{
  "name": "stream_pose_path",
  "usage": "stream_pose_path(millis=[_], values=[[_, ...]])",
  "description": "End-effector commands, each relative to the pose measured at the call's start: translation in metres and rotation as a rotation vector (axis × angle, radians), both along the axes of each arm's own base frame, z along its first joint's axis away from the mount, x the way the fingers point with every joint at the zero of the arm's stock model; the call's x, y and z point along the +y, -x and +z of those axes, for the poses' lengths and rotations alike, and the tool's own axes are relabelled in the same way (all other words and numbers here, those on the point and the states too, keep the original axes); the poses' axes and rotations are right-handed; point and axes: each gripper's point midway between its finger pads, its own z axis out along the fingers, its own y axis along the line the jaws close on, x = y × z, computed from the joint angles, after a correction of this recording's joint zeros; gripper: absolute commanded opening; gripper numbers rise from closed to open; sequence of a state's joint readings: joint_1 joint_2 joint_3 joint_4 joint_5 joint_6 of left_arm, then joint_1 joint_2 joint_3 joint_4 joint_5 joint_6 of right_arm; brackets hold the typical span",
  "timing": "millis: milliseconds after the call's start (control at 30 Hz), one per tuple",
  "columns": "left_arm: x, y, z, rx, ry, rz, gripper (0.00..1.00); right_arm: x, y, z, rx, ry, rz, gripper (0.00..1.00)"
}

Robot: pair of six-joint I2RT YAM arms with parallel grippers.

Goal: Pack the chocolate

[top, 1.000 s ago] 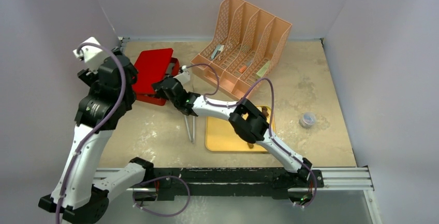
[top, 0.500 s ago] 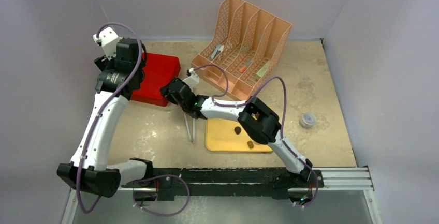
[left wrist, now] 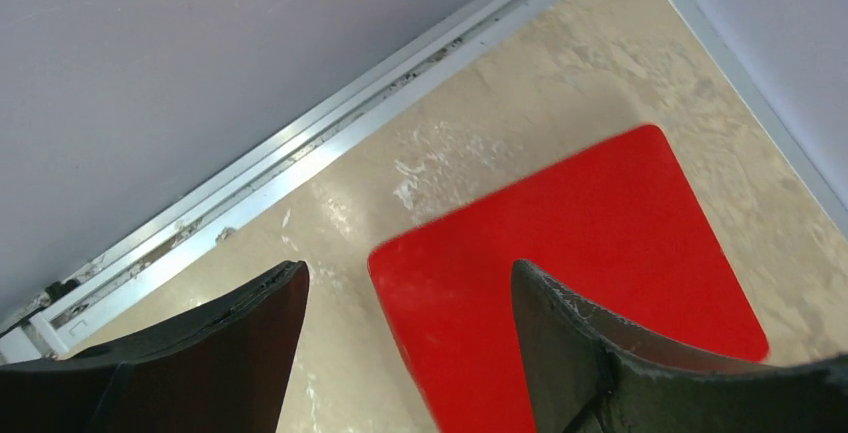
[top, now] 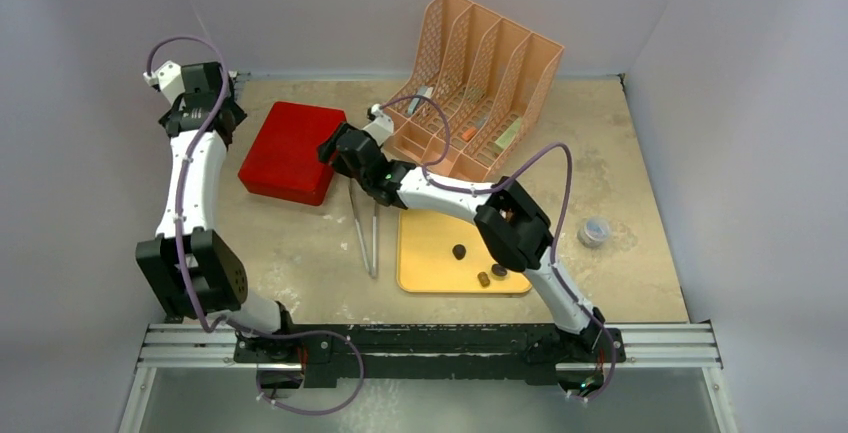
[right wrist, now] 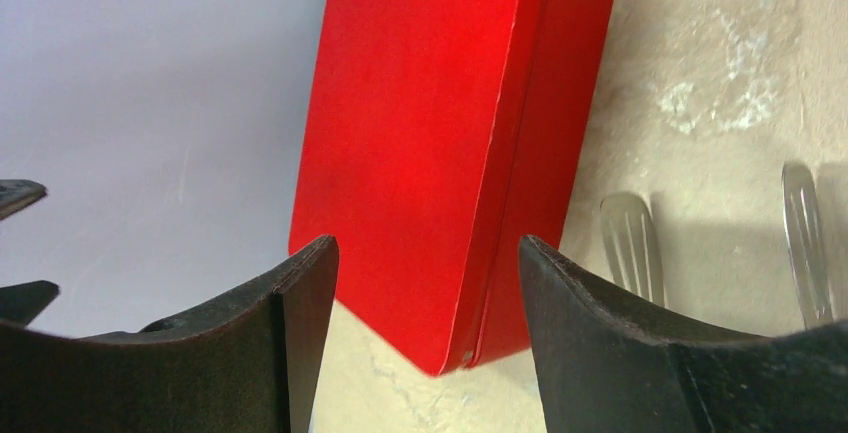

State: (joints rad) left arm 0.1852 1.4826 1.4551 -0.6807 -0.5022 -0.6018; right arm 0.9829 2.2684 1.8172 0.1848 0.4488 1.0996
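The red box (top: 290, 151) is covered in a matt, finely textured skin like card. The tabletop (top: 610, 173) is given a smooth, mottled stone-look surface with a slight sheen. The tongs (right wrist: 630, 243) are made of bright, polished metal. The file organizer (top: 480, 93) is moulded in perforated peach plastic, and the yellow tray (top: 430, 263) is smooth and matt. Black, matt, faintly grainy plastic is seen on the fingers (right wrist: 600, 353) of the right gripper (right wrist: 425, 253).
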Motion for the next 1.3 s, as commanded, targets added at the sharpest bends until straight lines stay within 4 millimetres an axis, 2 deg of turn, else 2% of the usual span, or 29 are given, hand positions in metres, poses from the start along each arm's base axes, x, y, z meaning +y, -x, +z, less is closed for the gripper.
stream_pose_path(millis=[0,167,300,467,700,833,1000,1267], values=[[0.023,-0.033,0.000,-0.097,0.037,0.021,0.73,0.007,-0.014,0.000,-0.006,0.040,0.037,0.68],[0.035,-0.050,-0.042,-0.006,0.068,0.013,0.72,0.015,-0.025,-0.004,0.007,0.013,0.060,0.68],[0.036,-0.064,-0.078,0.070,0.111,-0.006,0.73,0.018,-0.032,-0.004,-0.010,0.022,0.062,0.69],[0.036,-0.074,-0.103,0.103,0.127,-0.025,0.73,0.021,-0.039,-0.011,-0.001,0.008,0.070,0.68],[0.023,-0.072,-0.142,0.163,0.184,-0.073,0.67,0.014,-0.043,-0.031,0.028,0.098,0.056,0.63],[0.018,-0.069,-0.152,0.179,0.196,-0.081,0.62,0.007,-0.042,-0.045,0.067,0.150,0.034,0.56],[0.017,-0.067,-0.154,0.212,0.196,-0.091,0.57,-0.004,-0.036,-0.063,0.106,0.225,0.020,0.49],[0.008,-0.066,-0.154,0.227,0.242,-0.124,0.51,-0.011,-0.034,-0.067,0.111,0.262,0.003,0.41]])
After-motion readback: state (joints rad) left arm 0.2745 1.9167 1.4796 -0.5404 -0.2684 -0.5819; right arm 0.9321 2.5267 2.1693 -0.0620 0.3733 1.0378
